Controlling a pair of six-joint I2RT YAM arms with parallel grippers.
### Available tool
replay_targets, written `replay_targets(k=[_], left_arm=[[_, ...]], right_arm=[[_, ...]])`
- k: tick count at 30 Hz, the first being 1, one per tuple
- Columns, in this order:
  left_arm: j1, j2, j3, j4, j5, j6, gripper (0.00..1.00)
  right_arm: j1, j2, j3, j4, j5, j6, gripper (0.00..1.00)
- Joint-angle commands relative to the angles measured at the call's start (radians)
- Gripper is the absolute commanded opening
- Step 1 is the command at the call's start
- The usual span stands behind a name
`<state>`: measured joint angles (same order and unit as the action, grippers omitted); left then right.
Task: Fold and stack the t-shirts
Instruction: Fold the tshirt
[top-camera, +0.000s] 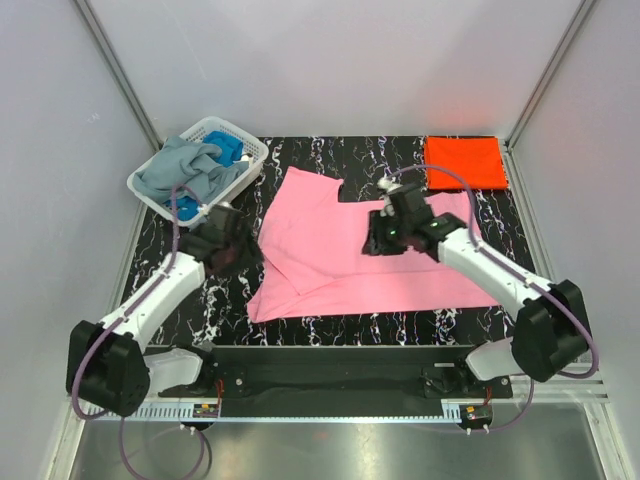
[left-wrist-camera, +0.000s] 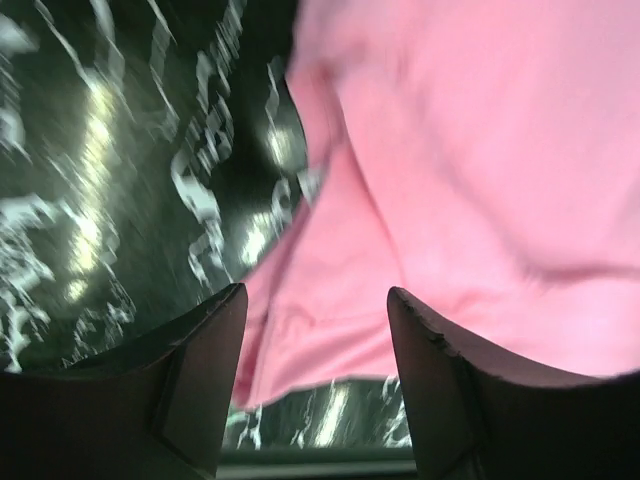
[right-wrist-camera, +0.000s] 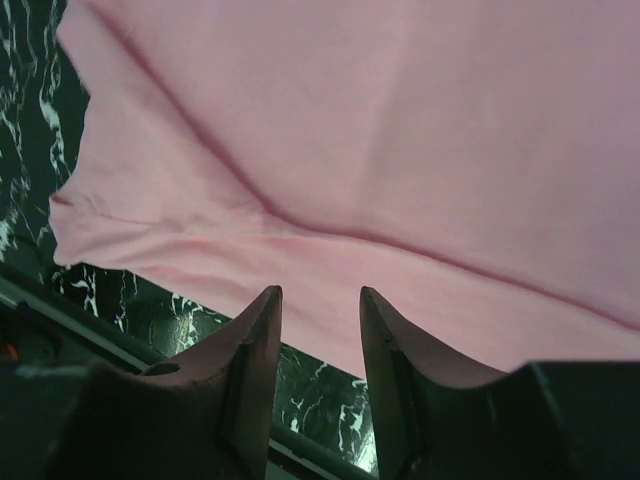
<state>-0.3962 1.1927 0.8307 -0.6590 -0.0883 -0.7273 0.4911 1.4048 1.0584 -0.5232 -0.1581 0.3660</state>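
Left gripper (top-camera: 236, 250), top external view: sits at the left edge of the pink t-shirt (top-camera: 350, 265), at centre-left of the frame. From this height it cannot be told how its fingers stand. Right gripper (top-camera: 386, 236) is over the right-centre of the pink t-shirt, pointing toward frame left; its finger gap is not readable here either. The pink t-shirt lies spread across the middle of the black marbled table (top-camera: 330, 150), with an overlapping layer along its left part. An orange-red t-shirt (top-camera: 463, 162) lies folded flat in the upper right corner of the table, apart from the pink one. A white basket (top-camera: 253, 152) stands at upper left and holds a grey-blue t-shirt (top-camera: 185, 168) and a blue t-shirt (top-camera: 226, 146), both bunched.

Left wrist view: the left gripper (left-wrist-camera: 315, 295) has its 2 dark fingers (left-wrist-camera: 200, 385) apart, with nothing clamped between them. The pink t-shirt (left-wrist-camera: 480, 150) fills the right and centre of the frame, and its edge shows in the gap. The table (left-wrist-camera: 120, 180) fills the left. The picture is blurred.

Right wrist view: the right gripper (right-wrist-camera: 320, 292) has its fingers (right-wrist-camera: 255, 350) apart with a narrower gap, closed on nothing. The pink t-shirt (right-wrist-camera: 400, 130) covers most of the frame, with 1 long crease running from upper left to lower right. The table (right-wrist-camera: 170, 312) shows at lower left.
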Motion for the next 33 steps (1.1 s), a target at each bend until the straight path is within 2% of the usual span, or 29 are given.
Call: replay_targets(k=[1, 2, 5, 9, 12, 14, 24, 33], left_arm=[[0.161, 0.033, 0.054, 0.094, 0.223, 0.114, 0.63], [0.183, 0.045, 0.070, 0.104, 0.302, 0.118, 0.63], [0.215, 0.087, 0.079, 0.137, 0.369, 0.103, 0.62], [0.217, 0.126, 0.053, 0.188, 0.358, 0.083, 0.61], [0.223, 0.182, 0.050, 0.206, 0.331, 0.082, 0.61], [0.229, 0.218, 0.053, 0.220, 0.329, 0.071, 0.60], [0.289, 0.265, 0.085, 0.228, 0.309, 0.081, 0.61], [0.289, 0.281, 0.082, 0.242, 0.305, 0.085, 0.61]], right_arm=[[0.200, 0.045, -0.014, 0.195, 0.075, -0.116, 0.44], [0.246, 0.089, -0.008, 0.227, 0.106, -0.142, 0.44], [0.386, 0.170, 0.032, 0.261, 0.144, -0.209, 0.39], [0.530, 0.244, 0.022, 0.357, 0.261, -0.289, 0.38], [0.592, 0.276, 0.021, 0.403, 0.295, -0.346, 0.44], [0.619, 0.307, 0.026, 0.422, 0.321, -0.361, 0.47], [0.667, 0.431, 0.091, 0.410, 0.428, -0.490, 0.46], [0.670, 0.444, 0.095, 0.428, 0.558, -0.503, 0.31]])
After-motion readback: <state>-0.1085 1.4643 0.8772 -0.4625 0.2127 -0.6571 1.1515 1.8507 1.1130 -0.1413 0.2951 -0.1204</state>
